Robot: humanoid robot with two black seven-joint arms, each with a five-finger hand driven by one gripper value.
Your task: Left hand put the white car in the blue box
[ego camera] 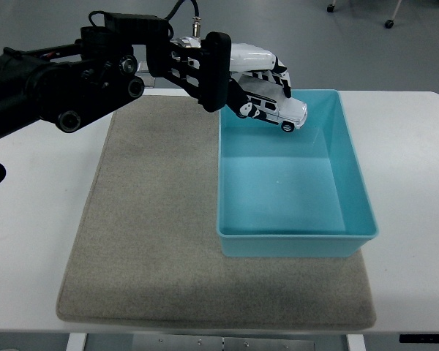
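Head view, looking down over a white desk (36,212). A grey-beige mat (154,241) covers most of the desk's middle. On the mat's right part sits a light blue box (296,234), rectangular, open top, nothing inside.

The left hand (238,80) reaches in from the pic's left on a black arm, crossing above the mat's far left corner. Its white fingers (263,58) are clenched around the white car (274,111), grasping it from behind by its two sides. The car is a small white SUV-type toy w/ black wheels and dark windows. It hangs in the air over the box's far left corner, nose pointing right and tilted slightly down, not touching the box walls or floor as far as can be seen.

Behind the desk, grey floor (366,51); caster wheels (389,24) of some furniture show at the top right. Right arm is out of the pic.
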